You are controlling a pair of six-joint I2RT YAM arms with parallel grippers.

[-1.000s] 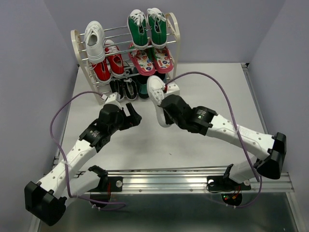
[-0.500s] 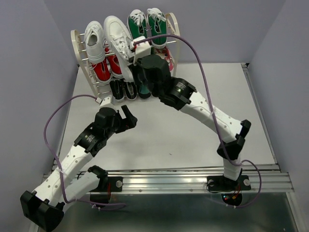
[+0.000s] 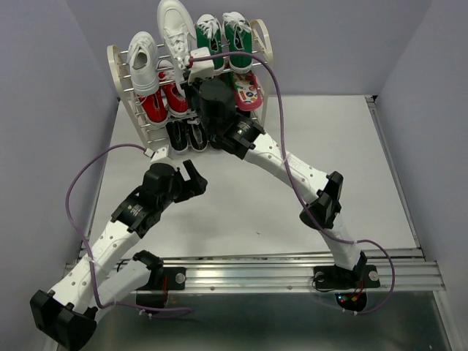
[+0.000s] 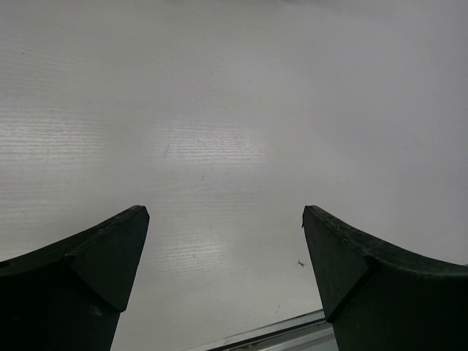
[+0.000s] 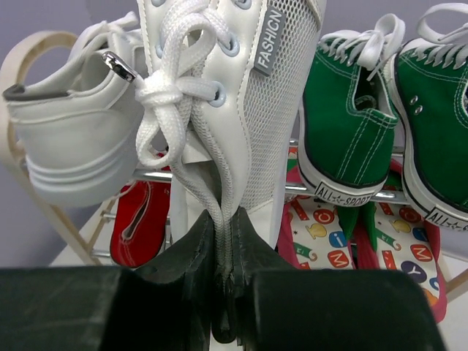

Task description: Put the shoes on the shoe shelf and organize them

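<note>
My right gripper (image 5: 225, 219) is shut on the laces of a white sneaker (image 5: 270, 110), which it holds toe-up over the top tier of the shoe shelf (image 3: 117, 73). In the overhead view that sneaker (image 3: 175, 29) stands between the other white sneaker (image 3: 142, 62) and the green pair, with the right gripper (image 3: 191, 69) just below it. Red sneakers (image 3: 157, 102) sit on the middle tier and black sneakers (image 3: 186, 134) on the bottom one. My left gripper (image 3: 196, 172) hangs open over the bare table (image 4: 219, 110), nothing between its fingers.
Green sneakers (image 3: 223, 36) fill the right of the top tier, with pink patterned sandals (image 3: 245, 88) below them. Grey walls close in on both sides of the table. A metal rail (image 3: 292, 267) runs along the near edge by the arm bases.
The right arm has lifted the white sneaker from in front of the shelf up to the top tier. The left arm has drawn back a little and stays open.
</note>
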